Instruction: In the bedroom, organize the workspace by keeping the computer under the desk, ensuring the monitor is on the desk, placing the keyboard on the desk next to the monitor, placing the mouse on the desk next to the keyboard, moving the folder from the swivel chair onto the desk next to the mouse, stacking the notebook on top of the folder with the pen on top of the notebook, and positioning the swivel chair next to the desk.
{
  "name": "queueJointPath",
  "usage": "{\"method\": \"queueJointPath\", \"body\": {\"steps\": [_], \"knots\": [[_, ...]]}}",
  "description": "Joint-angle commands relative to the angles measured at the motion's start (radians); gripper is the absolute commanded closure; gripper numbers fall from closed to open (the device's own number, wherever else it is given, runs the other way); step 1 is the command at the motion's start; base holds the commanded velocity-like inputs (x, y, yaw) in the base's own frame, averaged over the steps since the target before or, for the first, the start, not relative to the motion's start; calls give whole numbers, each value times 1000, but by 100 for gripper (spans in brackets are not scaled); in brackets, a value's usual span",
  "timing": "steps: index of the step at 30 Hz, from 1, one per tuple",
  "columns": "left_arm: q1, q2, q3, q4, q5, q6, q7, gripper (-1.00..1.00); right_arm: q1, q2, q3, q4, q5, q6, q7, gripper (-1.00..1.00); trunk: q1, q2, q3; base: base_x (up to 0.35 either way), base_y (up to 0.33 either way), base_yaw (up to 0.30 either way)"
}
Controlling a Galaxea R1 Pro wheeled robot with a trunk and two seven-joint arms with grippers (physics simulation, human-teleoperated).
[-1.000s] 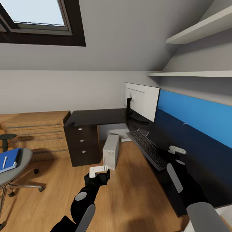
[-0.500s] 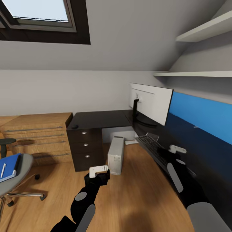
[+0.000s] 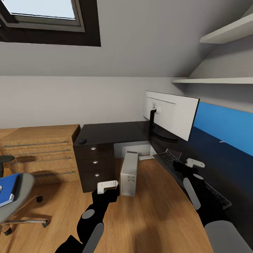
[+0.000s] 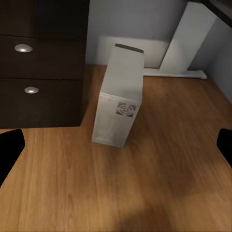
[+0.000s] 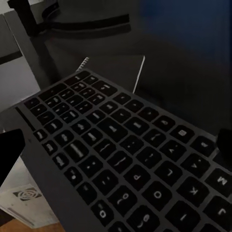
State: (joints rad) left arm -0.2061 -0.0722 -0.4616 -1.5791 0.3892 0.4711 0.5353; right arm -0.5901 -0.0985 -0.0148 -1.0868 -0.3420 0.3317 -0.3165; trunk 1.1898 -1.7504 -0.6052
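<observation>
On the glossy black desk (image 3: 112, 131): monitor (image 3: 172, 114) upright on its round base, keyboard (image 5: 121, 159) lying beside it with a notebook (image 5: 108, 70) at its far end, mouse (image 3: 82, 141) at the corner above the drawers (image 3: 94, 161). Below the desk top, on the wood floor (image 4: 125, 188): computer (image 4: 121, 101) upright beside the drawers. On the swivel chair (image 3: 17, 196) seat: blue folder (image 3: 7, 189). Left gripper (image 4: 116, 150) released, empty, above floor. Right gripper (image 5: 118, 145) released, empty, over the keyboard.
</observation>
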Motion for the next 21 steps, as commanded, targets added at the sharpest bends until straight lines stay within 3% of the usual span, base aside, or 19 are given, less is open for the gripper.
{"method": "queueJointPath", "body": {"steps": [1, 4, 7, 10, 12, 17, 21], "knots": [[-1, 0, -2, -1, 10, 2, 9, -100, -1, -4, -13, 0, -9, 4, -6, -100, 0, -1, -1, 31, 9, 0], [-1, 0, -2, -1, 10, 3, 9, -100, -1, -15, -53, 2, -9, 6, -5, -100, 0, -1, -1, 20, 6, 0], [-1, 0, -2, -1, 10, 3, 9, -100, -1, -29, -134, 4, -9, 12, -3, -100, 0, -1, -1, 8, 2, 0], [-1, 0, -2, 1, 11, 3, 9, -100, -1, -39, -172, 23, -7, 21, -1, -100, 0, -1, -1, 3, 1, 0], [-1, 0, -2, 1, 11, 3, 9, -100, -2, -50, -182, 42, -7, 24, 0, -100, 0, -1, -1, 2, 0, 0], [-1, 0, -2, 2, 10, 3, 8, -100, -10, -119, -199, 173, -12, 30, 2, -100, 0, -1, -1, 0, 0, 0], [-1, 0, -3, 2, 10, 3, 8, -100, -18, -125, -200, 204, -12, 30, 2, -100, 0, -1, -1, 0, 0, 0]]}}
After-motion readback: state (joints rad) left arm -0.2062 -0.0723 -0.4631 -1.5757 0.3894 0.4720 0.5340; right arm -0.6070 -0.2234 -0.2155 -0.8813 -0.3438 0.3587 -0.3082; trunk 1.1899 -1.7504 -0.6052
